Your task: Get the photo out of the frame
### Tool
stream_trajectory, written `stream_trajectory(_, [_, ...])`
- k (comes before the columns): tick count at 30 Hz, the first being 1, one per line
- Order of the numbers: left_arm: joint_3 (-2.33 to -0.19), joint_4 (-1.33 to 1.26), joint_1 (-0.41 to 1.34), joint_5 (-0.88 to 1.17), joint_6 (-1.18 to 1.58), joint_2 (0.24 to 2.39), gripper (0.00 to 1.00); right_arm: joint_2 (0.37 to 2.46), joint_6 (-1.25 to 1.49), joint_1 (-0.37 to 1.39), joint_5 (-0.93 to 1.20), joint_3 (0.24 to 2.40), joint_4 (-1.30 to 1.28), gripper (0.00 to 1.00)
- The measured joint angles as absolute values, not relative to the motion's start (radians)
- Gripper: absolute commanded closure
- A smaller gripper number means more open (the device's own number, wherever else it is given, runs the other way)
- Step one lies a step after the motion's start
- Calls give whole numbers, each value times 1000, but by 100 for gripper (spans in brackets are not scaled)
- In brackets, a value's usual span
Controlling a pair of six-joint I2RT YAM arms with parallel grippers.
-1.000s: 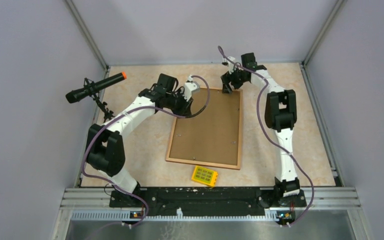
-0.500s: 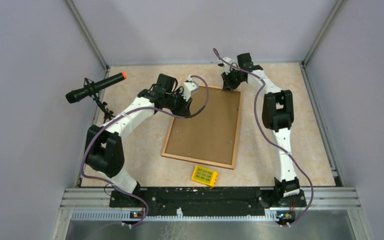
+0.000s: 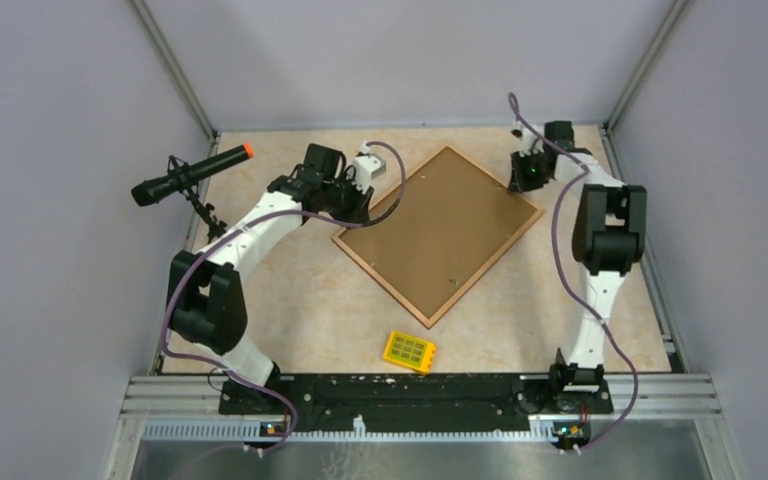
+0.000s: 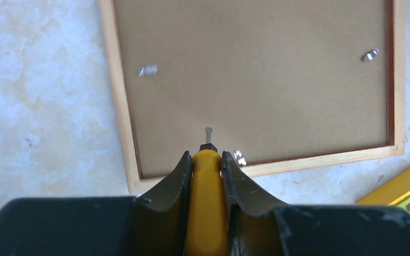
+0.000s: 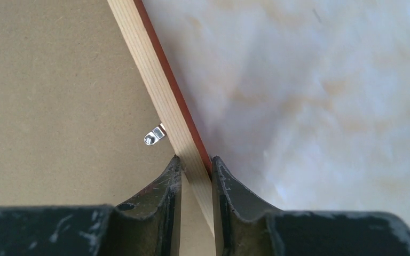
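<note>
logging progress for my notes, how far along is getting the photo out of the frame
Done: the frame lies back-up, and the left pincer holds a yellow-handled screwdriver. In hand: the right pincer clamps the frame's rim, screwdriver tip over the backing board. Left: the metal clips and board are still in place; no photo shows yet.
</note>
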State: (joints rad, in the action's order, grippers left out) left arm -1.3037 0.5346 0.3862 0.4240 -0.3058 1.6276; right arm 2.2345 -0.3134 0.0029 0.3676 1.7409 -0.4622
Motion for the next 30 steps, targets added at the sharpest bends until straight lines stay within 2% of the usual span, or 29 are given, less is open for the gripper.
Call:
stream_trajectory(6, [-1306,519,379,360,-277,1623,100,2043,-158,-100,316,1441,-362,100])
stream_trajectory(13, [-1306,516,377,294,-273,1623,100,1827,23,-93,309,1111,-240,100])
stream_trajectory(21, [-1306,519,377,240,-335,1623,100,1707,163,-93,390,925,-182,100])
stream_trajectory(30, [-1298,549,377,139,-458,1628,100,1686,222,-93,469,884,-204,100])
